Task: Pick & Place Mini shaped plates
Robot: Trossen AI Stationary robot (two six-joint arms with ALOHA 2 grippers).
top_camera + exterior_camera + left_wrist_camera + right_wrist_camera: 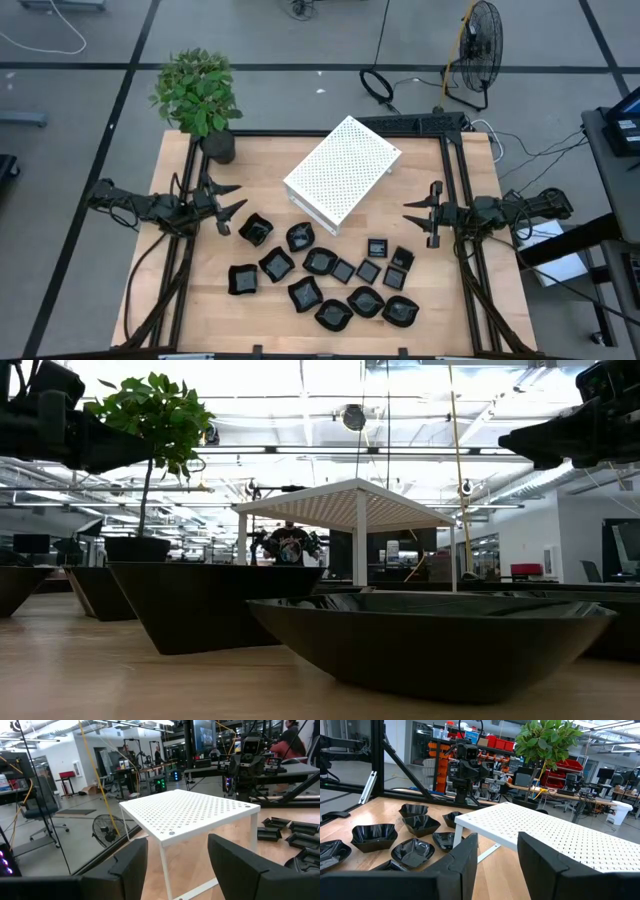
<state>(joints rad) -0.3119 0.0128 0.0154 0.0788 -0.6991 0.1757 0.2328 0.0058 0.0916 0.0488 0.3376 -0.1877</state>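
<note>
Several small glossy black mini plates (320,275) lie scattered bottom-down on the near half of the wooden table; some are small squares (377,248), others have wavy rims (255,231). They also show in the right wrist view (415,852) and the low view (430,640). My left gripper (232,200) hovers open at the table's left side, clear of the plates. My right gripper (412,214) hovers open at the right side, also touching nothing.
A white perforated box (342,170) stands like a small raised shelf at the table's middle, between the two grippers. A potted plant (200,100) stands at the far left corner. Black frame rails run along the table's edges.
</note>
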